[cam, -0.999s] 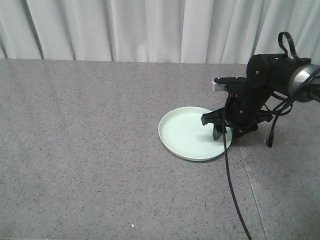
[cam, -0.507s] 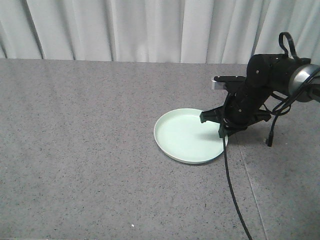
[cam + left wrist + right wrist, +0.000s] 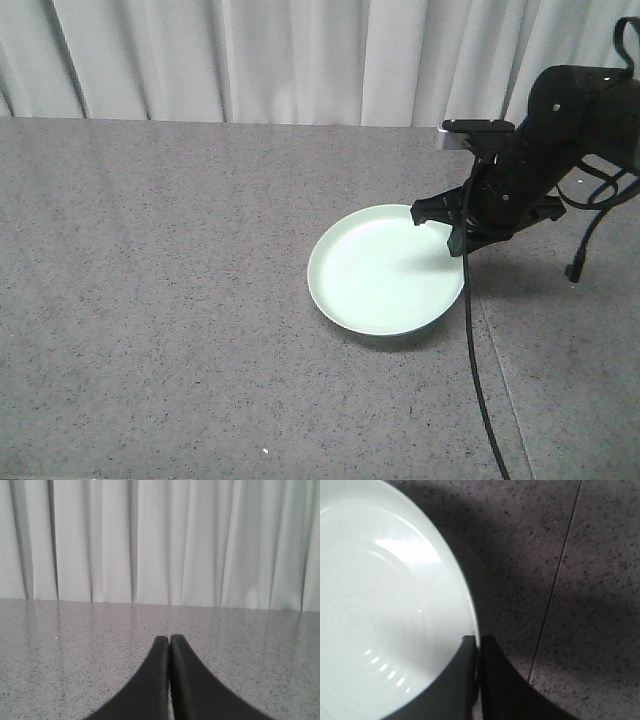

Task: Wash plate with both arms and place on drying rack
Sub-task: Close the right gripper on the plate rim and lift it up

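The pale mint-green plate [image 3: 385,270] [image 3: 380,610] hangs tilted just above the grey counter, its right edge raised. My right gripper [image 3: 456,240] [image 3: 478,642] is shut on the plate's right rim, one finger inside the rim and the other outside it. The right arm [image 3: 545,140] reaches in from the right. My left gripper [image 3: 169,642] is shut with nothing between its fingers, held over bare counter and facing the curtain. The drying rack is out of view.
The speckled grey counter [image 3: 150,300] stretches left and forward. A seam [image 3: 500,370] [image 3: 555,585] runs through it just right of the plate. A black cable [image 3: 478,380] hangs from the right arm to the front edge. White curtains [image 3: 250,60] close the back.
The right gripper has risen and shifted right with the plate's rim in it. The plate has come up off the counter on its right side and now looks larger and tilted.
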`<state>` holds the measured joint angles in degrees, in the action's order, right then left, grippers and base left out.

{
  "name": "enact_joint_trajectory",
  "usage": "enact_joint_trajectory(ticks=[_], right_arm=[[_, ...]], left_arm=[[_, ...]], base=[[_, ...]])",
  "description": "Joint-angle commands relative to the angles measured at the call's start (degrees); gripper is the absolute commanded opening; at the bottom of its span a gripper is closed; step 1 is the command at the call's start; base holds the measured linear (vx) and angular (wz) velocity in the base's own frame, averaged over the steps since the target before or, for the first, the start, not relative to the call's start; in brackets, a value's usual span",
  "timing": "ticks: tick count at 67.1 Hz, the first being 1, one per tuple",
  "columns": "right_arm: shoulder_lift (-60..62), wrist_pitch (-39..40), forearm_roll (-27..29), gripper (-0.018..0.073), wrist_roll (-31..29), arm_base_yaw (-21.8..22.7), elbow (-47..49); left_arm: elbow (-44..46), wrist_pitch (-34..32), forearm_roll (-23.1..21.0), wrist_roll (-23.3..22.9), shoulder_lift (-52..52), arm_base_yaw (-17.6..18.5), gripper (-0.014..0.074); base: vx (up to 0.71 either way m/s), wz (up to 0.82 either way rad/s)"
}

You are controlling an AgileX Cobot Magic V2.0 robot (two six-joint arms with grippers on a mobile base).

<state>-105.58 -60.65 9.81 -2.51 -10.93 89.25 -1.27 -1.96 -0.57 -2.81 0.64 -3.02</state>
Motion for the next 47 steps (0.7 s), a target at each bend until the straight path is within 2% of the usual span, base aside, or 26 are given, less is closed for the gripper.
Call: enact_joint_trajectory(ticks=[1,14,30,47], right_arm=[[7.0,2.9,4.2,-0.0003,-3.1,0.2,-2.6],[15.3,6.6,12.0,-0.0002,-10.0,0.2,-12.8],[21.8,9.1,19.5,-0.0002,-15.1,0.0,-22.6],[24.0,14.1,19.5,-0.0002,-15.2,-7.5,-28.5]], left_arm=[[1.6,-4.2,-0.4,-0.3,0.8,0.0,-0.0006],[1.6,-4.2,-0.4,-0.3,0.8,0.0,-0.0006],[1.6,-4.2,-0.4,-0.3,0.8,0.0,-0.0006],[1.6,-4.2,-0.4,-0.3,0.8,0.0,-0.0006]], base=[[0.00,0.00],[0.00,0.00],[0.00,0.00],[0.00,0.00]])
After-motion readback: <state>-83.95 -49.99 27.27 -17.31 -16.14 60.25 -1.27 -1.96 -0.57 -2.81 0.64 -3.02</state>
